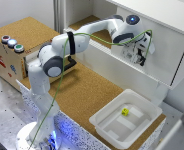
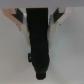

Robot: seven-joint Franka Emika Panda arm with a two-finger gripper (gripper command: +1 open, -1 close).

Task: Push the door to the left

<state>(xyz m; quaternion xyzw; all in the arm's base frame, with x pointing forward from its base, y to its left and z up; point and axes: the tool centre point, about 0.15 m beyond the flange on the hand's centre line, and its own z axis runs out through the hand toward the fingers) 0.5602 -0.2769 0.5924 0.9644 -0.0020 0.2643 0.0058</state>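
Observation:
The door is a large plain white panel covering the half of the white cabinet that lies toward the exterior view's right. The other half stands open onto a cork shelf. My gripper is close against the door's face near the middle of its width; whether it touches the door I cannot tell. In the wrist view its black fingers form one dark bar with no gap, so the gripper looks shut with nothing in it. Behind the fingers is the blank white door.
A white plastic bin stands on the cork counter below the door, with a small yellow object inside. A wooden box with coloured buttons sits at the exterior view's left. A green cable runs along the arm.

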